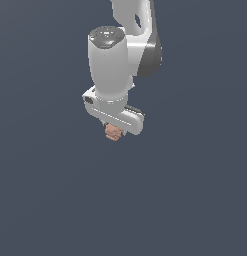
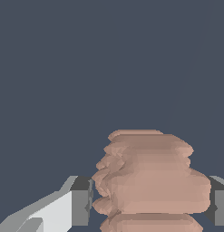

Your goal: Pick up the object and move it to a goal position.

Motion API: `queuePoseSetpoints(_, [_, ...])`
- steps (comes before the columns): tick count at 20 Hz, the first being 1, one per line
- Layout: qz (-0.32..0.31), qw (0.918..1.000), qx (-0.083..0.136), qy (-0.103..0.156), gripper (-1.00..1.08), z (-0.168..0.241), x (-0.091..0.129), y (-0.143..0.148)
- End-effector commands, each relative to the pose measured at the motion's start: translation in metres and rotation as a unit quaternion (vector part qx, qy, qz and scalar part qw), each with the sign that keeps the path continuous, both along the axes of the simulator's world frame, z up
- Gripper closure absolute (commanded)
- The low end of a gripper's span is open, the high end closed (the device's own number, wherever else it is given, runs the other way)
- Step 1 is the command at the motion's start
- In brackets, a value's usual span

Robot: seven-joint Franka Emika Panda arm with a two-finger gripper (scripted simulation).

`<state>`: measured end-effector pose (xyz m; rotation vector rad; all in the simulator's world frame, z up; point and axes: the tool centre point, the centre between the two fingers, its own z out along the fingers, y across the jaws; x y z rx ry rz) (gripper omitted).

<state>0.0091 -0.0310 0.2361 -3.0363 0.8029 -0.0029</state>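
— Where is the object?

— The lumpy pink chunk (image 1: pixel 113 132) sits clamped between my fingers (image 2: pixel 80 206), one pad pressed to each side of it.

— And in the wider scene?

— In the exterior view it hangs just under my white hand, over the plain dark-grey counter (image 1: pixel 55 200).

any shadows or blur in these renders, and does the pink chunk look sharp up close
Exterior view: flat even light, no cast shadow on the plain dark background, only soft shading on the white arm. Wrist view: the pink chunk fills the lower frame, with blocky, stepped edges rather than focus blur, between the fingers.
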Motion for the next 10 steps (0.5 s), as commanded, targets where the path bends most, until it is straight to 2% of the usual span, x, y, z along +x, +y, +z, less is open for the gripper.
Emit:
queuePoseSetpoints(1, [0.000,1.0000,0.000,0.001,1.08,0.021,0.009,-0.010])
queuePoseSetpoints(10, [0.000,1.0000,0.000,0.001,1.08,0.081,0.039,-0.037])
